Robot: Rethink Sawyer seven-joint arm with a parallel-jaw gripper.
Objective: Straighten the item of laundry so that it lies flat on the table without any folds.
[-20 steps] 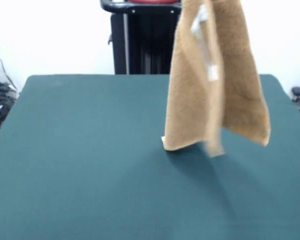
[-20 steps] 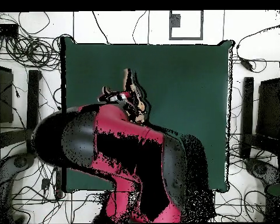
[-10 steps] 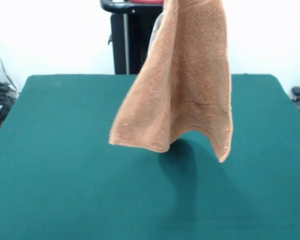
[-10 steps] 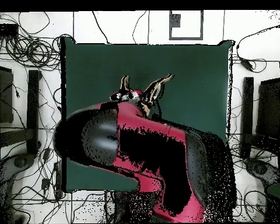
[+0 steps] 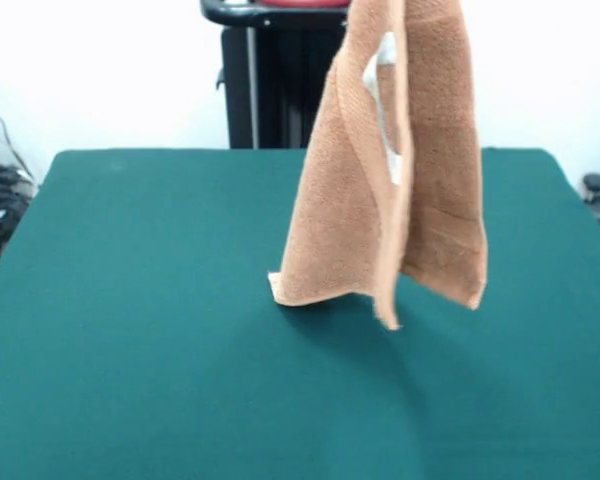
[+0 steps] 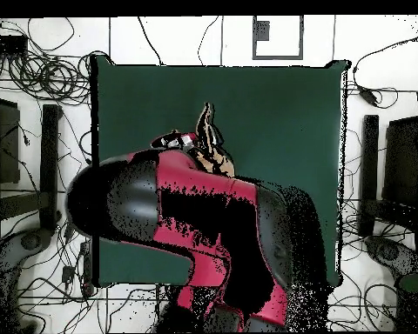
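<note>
Orange-tan terry towel (image 5: 400,190) dangling folded over dark green felt desk (image 5: 130,300); pincer state unseen. Best lowered slowly, dragged sideways.

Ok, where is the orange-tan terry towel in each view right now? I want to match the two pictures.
Front view: the orange-tan terry towel hangs from the top edge, right of centre, folded on itself, its lower corners just above the cloth.
Overhead view: only a thin tan sliver shows at the centre, just above the red and black arm.
Shared landmark: the dark green felt-covered table.
</note>
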